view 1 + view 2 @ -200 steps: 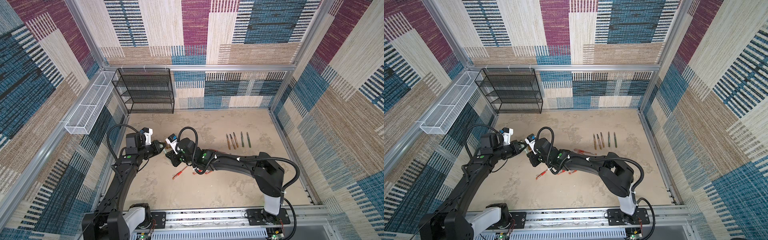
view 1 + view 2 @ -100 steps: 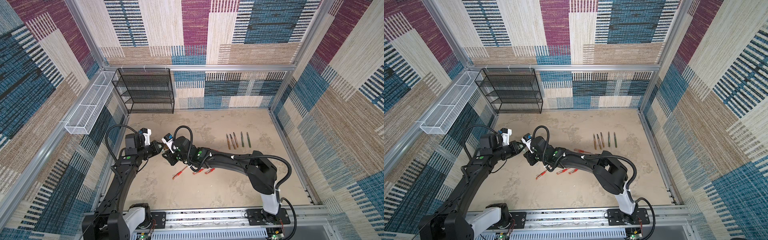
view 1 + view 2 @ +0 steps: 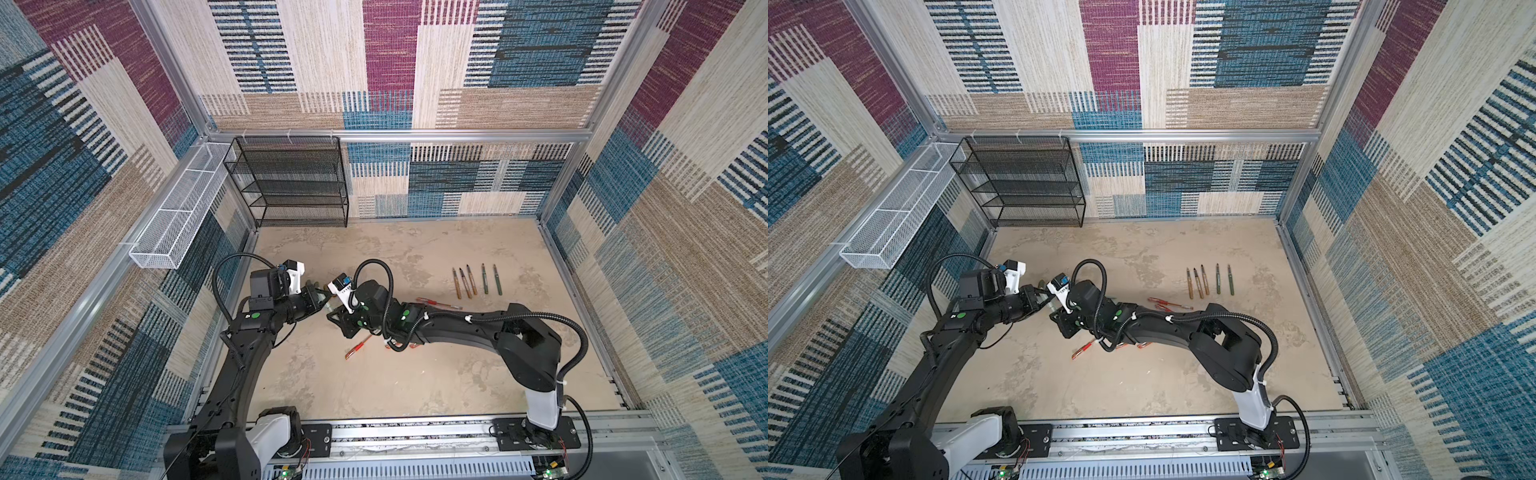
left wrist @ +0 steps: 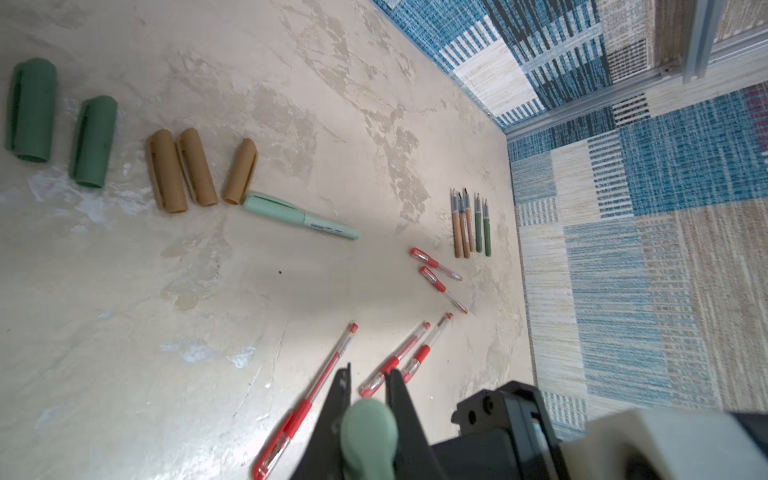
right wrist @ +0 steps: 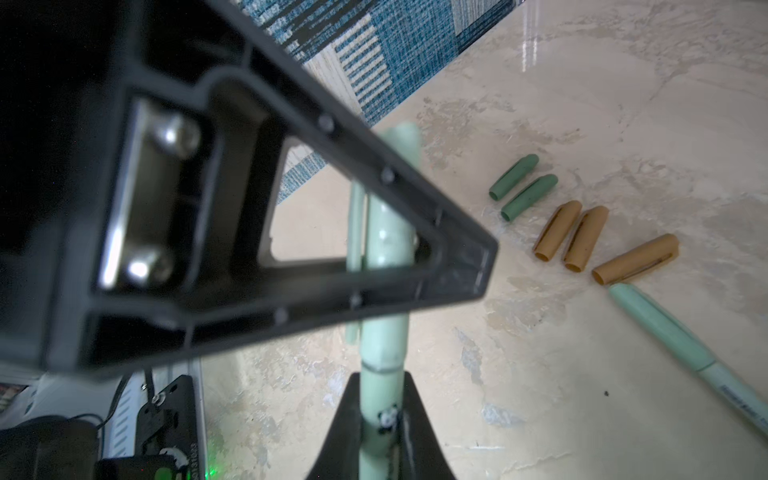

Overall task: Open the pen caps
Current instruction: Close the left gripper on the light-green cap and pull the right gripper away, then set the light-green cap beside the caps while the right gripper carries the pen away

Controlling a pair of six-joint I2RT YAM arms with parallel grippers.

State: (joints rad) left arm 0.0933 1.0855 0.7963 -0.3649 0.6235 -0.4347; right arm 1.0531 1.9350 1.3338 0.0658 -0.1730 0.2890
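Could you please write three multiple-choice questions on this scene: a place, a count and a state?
1. Where does the loose capped mint pen lie?
A) on the black rack
B) beside the golden brown caps
C) among the red pens

2. How many golden brown caps lie loose?
A) two
B) three
C) five

3. How do the right gripper's jaws stand?
A) wide open
B) shut on a red pen
C) shut on a mint pen

Key:
1 B, its cap end lies by the last of them.
2 B, three show in both wrist views.
3 C, they clamp the held mint pen's barrel while the left gripper grips its cap.
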